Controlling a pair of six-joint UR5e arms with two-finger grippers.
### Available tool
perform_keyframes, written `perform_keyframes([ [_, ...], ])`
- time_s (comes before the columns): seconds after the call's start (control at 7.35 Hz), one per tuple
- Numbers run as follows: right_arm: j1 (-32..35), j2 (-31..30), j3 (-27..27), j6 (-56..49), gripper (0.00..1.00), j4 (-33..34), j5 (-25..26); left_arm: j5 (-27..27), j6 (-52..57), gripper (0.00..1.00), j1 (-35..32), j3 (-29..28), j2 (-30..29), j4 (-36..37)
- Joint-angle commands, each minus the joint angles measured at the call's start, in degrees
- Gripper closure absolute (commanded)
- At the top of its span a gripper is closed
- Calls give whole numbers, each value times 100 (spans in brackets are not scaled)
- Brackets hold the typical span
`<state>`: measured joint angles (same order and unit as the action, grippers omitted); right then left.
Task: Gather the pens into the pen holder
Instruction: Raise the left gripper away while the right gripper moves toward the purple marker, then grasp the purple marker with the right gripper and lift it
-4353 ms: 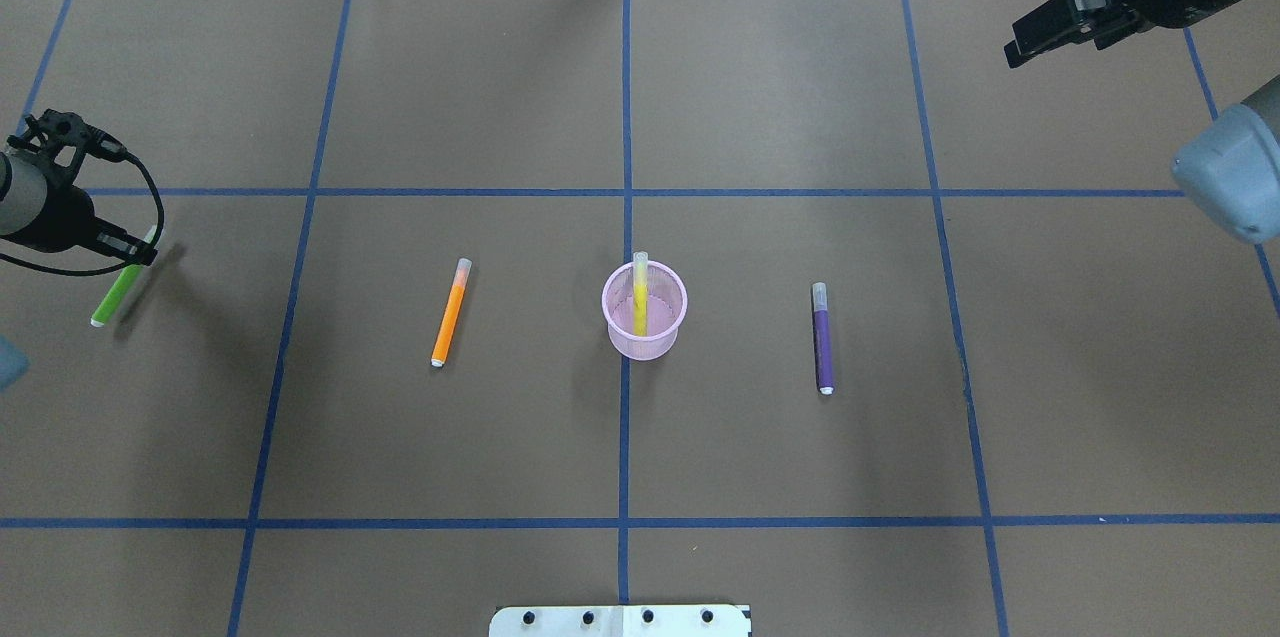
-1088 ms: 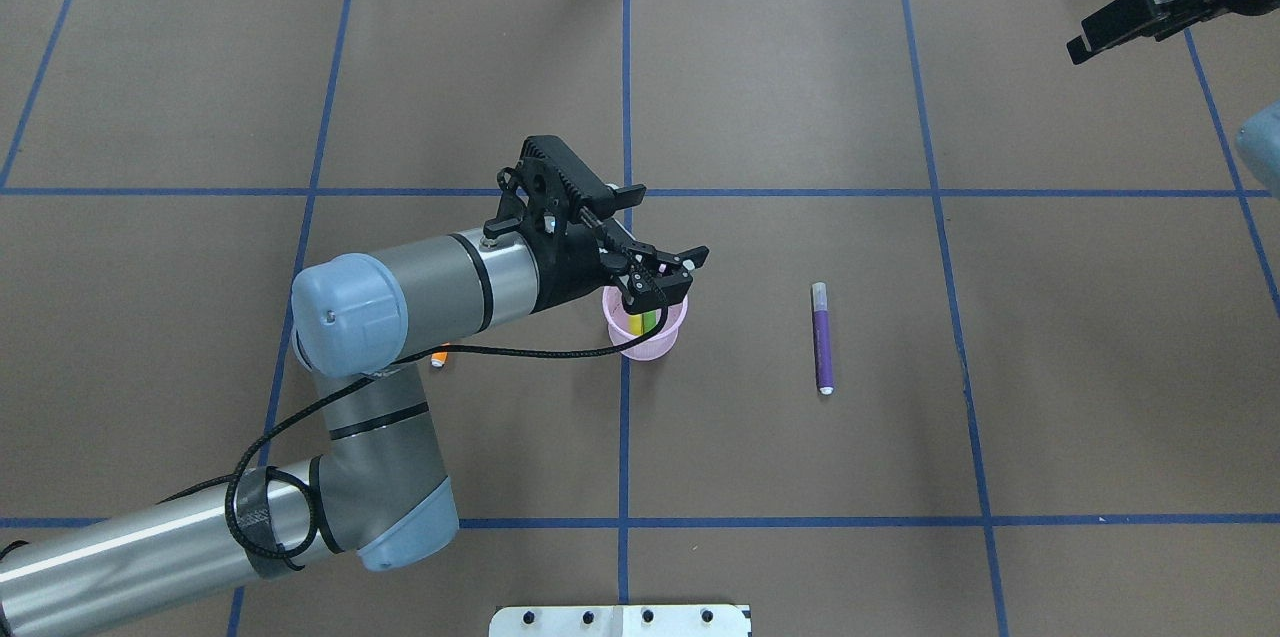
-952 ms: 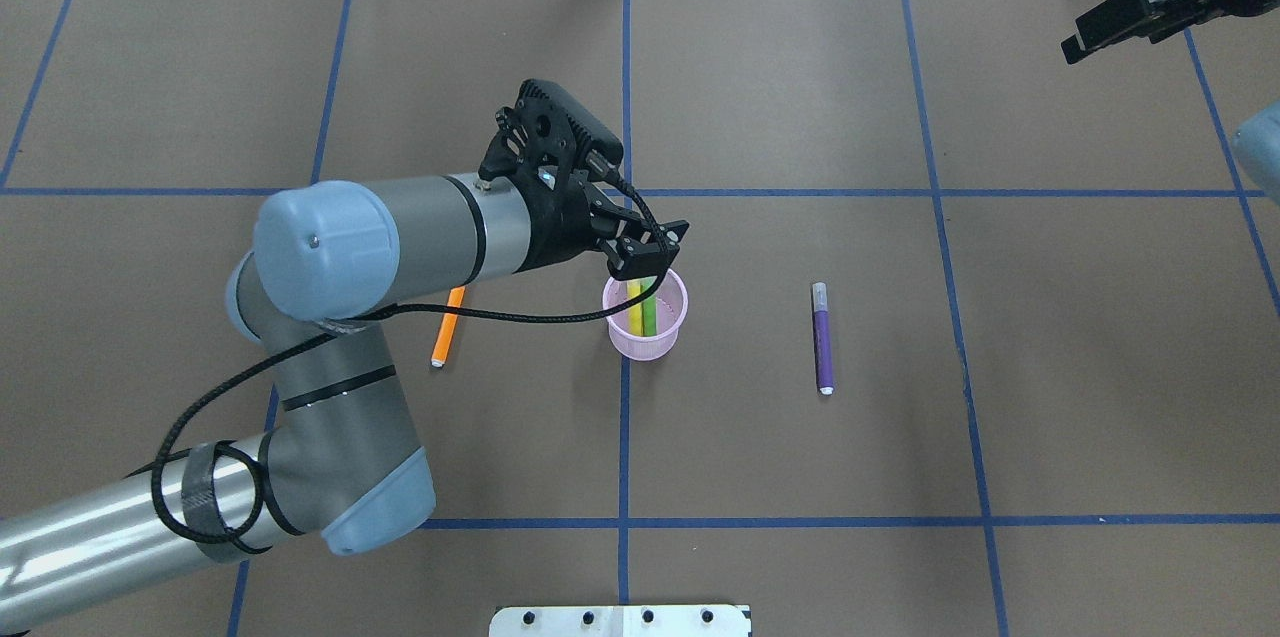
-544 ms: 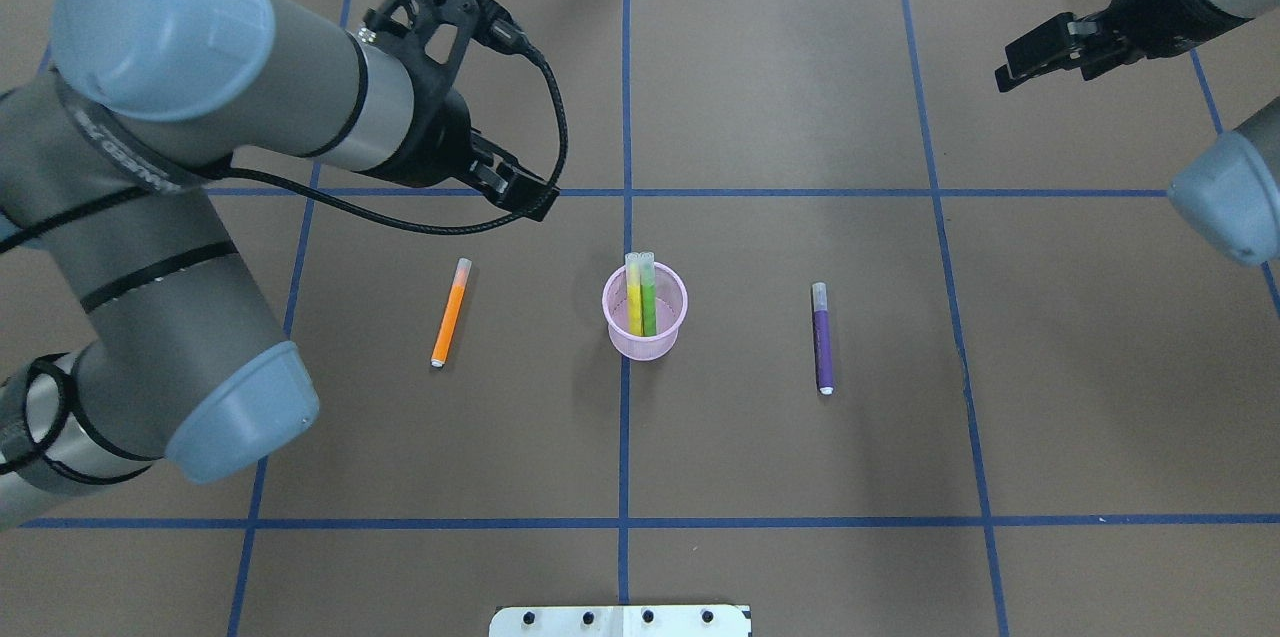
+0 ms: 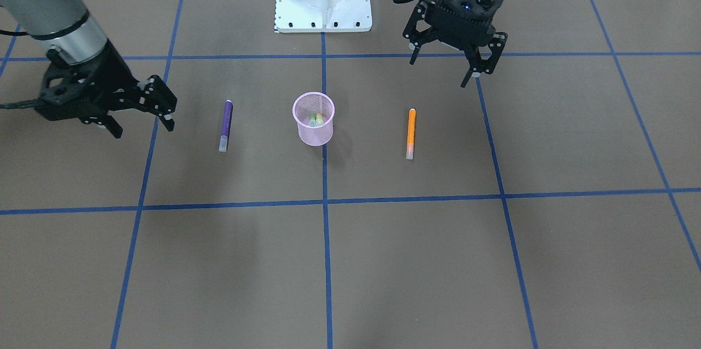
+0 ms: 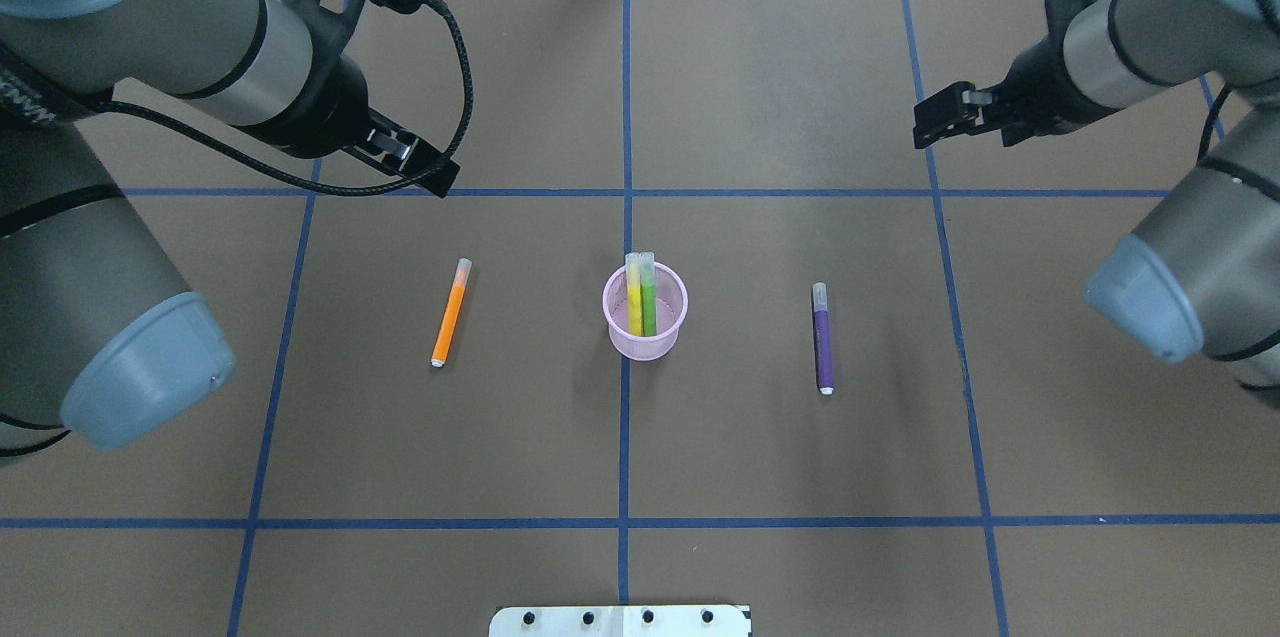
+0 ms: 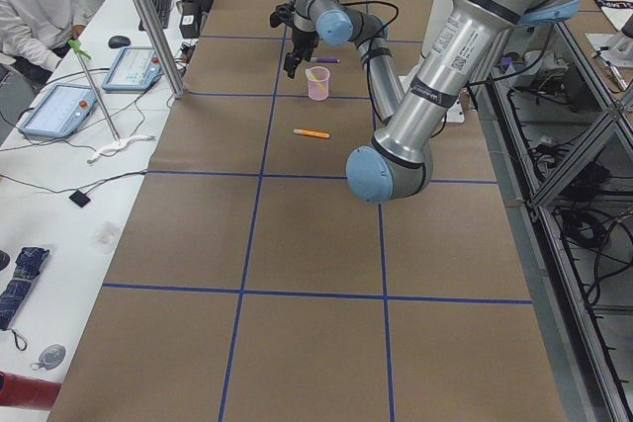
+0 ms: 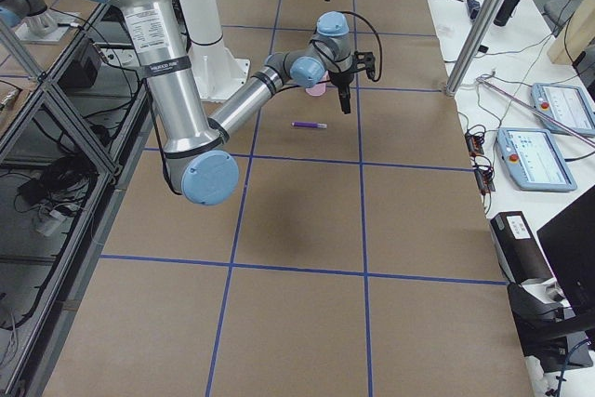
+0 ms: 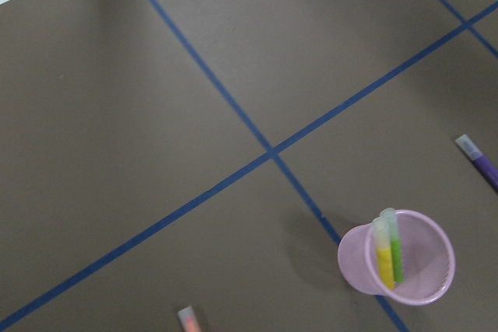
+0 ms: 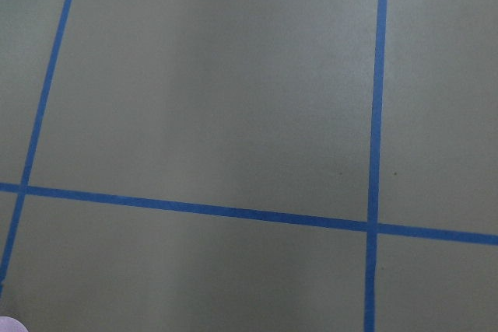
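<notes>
Jaws of left gripper [image 5: 446, 64] and right gripper [image 5: 143, 125] we see spread wide, empty, away from pink pen holder [image 5: 315, 132] holding yellow pen [image 6: 636, 302] and green pen [image 6: 649, 309], orange pen [image 6: 450, 314] and purple pen [image 6: 823, 342] lying flat either side.

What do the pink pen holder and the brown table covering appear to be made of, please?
Pen holder: likely pink-coated wire mesh, judging by the fine see-through grid of its wall and the solid rim; metal or plastic is unclear.
Table covering: probably matte brown paper, flat, without glare, slightly rippled at the far edge.
</notes>
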<state>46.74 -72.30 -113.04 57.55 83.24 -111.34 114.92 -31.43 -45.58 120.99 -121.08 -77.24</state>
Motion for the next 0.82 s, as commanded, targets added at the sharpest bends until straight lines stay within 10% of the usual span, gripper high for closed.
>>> perform_keyframes([
  [0.0,-935,-108,10,772,2,25,970,-14,102,0,-12,170,243,43],
  [0.41,-1973,-22,500,1730,3,-54,2052,-14,40,0,14,162,191,43],
  [0.68,-2090,5,555,1742,24,-80,2169,-14,23,0,40,153,182,43],
])
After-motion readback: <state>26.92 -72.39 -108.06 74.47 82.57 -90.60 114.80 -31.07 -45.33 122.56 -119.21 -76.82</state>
